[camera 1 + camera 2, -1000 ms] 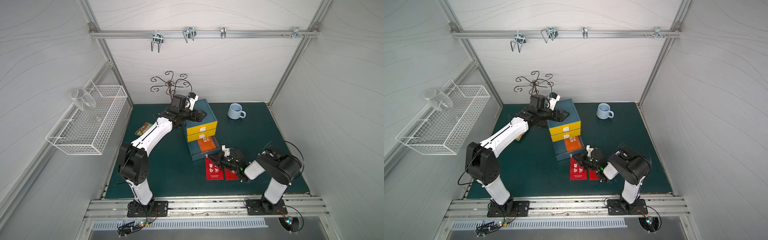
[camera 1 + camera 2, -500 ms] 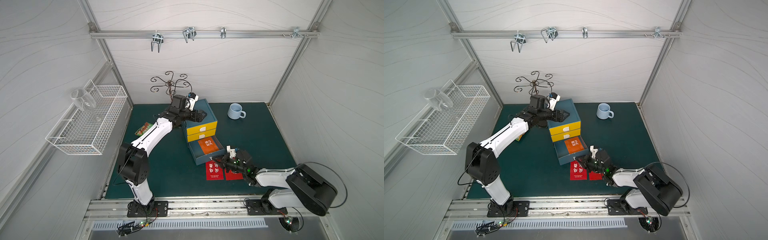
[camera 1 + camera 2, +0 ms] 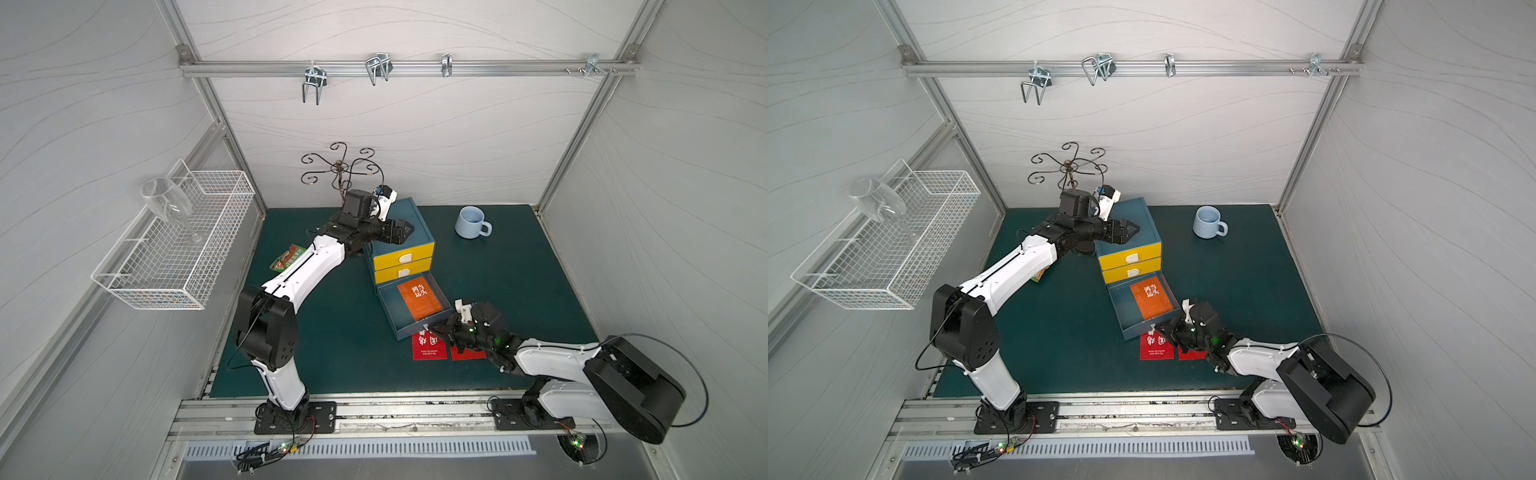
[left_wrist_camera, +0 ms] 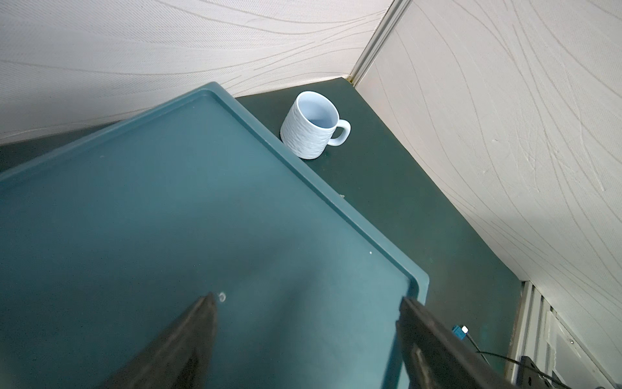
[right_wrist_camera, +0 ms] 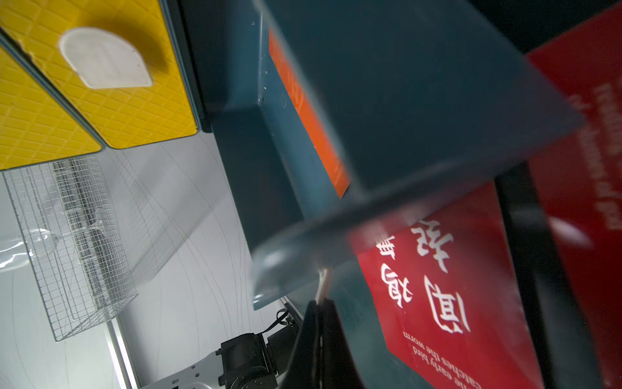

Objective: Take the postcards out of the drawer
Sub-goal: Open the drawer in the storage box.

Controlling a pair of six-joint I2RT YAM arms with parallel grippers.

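The bottom drawer [image 3: 388, 307] of the blue cabinet [image 3: 409, 216] stands pulled out, with the orange postcard [image 3: 419, 300] lying flat inside. Two red postcards [image 3: 429, 347] [image 3: 467, 353] lie on the green mat just in front of it, the right one partly under my right arm. My right gripper [image 3: 434, 329] [image 5: 321, 303] is shut on the thin white handle tab [image 5: 323, 283] at the drawer's front. Above the cabinet's top my left gripper [image 3: 409, 228] [image 4: 307, 298] hovers open and holds nothing.
A pale blue mug [image 3: 471, 222] stands at the back right of the mat. A green-orange snack packet [image 3: 286, 257] lies left of the cabinet under my left arm. A wire basket [image 3: 174, 245] with a wine glass [image 3: 166, 203] hangs on the left wall. A metal stand [image 3: 340, 170] rises behind the cabinet.
My right arm's elbow has swung out to the right and dropped low. The drawer has slid a little further out toward the front. My left arm has not moved.
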